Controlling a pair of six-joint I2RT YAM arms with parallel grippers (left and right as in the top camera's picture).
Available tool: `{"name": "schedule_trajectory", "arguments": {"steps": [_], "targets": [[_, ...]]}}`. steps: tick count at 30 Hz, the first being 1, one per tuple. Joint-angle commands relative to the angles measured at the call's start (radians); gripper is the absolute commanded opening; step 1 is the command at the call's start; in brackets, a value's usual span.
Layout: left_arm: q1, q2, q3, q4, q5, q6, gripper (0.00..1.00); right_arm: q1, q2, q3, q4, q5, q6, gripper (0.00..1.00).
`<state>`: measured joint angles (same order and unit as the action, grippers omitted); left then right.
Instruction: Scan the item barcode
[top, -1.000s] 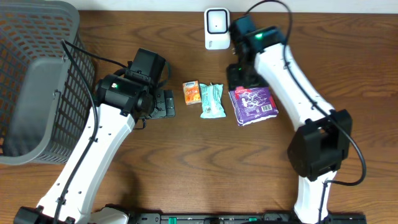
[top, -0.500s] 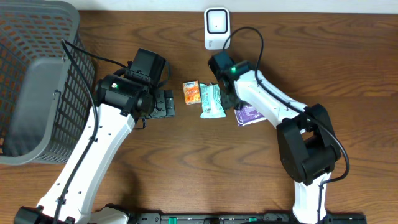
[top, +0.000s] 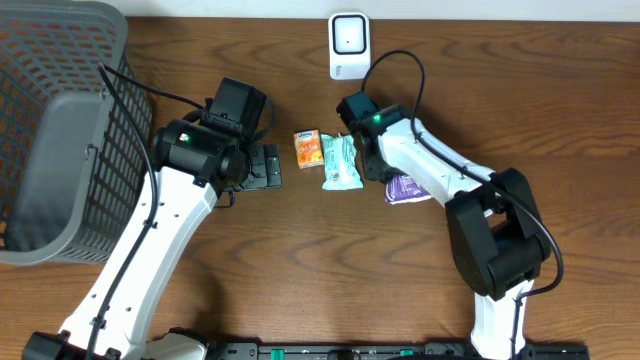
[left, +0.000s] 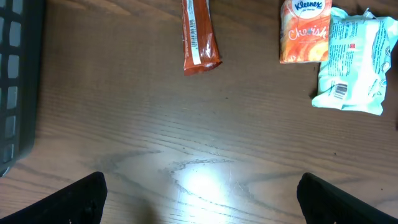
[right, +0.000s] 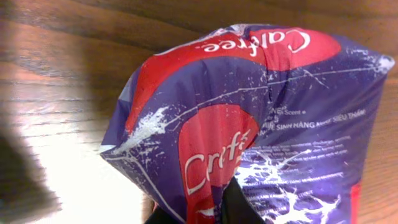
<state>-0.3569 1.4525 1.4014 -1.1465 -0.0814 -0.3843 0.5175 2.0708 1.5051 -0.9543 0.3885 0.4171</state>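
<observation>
- A dark wooden table (top: 300, 260) seen from above, with a grey mesh basket (top: 60, 120) at its left edge and a small white scanner (top: 347, 42) standing at the far edge, near the middle.
- Three items lie in a row in front of the scanner: an orange tissue pack (top: 307, 148), a mint-green packet (top: 341, 162) touching it, and a purple packet (top: 408, 186) to the right.
- The left wrist view shows a fourth item, a red-brown bar (left: 198, 34), lying left of the tissue pack.
- The right gripper (top: 378, 168) reaches down between the green and purple packets.
- In its own wrist view the right gripper's (right: 208, 205) jaws are together, pinching the near edge of the purple packet (right: 261, 112), which fills the frame with its printed face towards the camera.
- The grip on an edge probably leaves the flat faces free to turn towards the scanner.
- No barcode shows on the visible face.
- The scanner is well apart from the packet, further back on the table.
- The left gripper (left: 202, 202) hangs with its jaws wide apart over bare wood, holding nothing, apparently waiting out of the way.
</observation>
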Motion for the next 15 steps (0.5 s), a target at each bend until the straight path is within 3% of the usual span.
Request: {"name": "schedule_trajectory", "arguments": {"steps": [1,8,15], "targets": [[0.002,0.001,0.005,-0.004,-0.006,0.014,0.98,-0.037,0.003,0.172,-0.076,-0.154,-0.010,0.01],[0.002,0.001,0.005,-0.004,-0.006,0.014,0.98,-0.175,0.003,0.404,-0.168,-0.641,-0.126,0.01],[0.002,0.001,0.005,-0.004,-0.006,0.014,0.98,-0.348,0.007,0.335,-0.080,-1.187,-0.154,0.01]]}}
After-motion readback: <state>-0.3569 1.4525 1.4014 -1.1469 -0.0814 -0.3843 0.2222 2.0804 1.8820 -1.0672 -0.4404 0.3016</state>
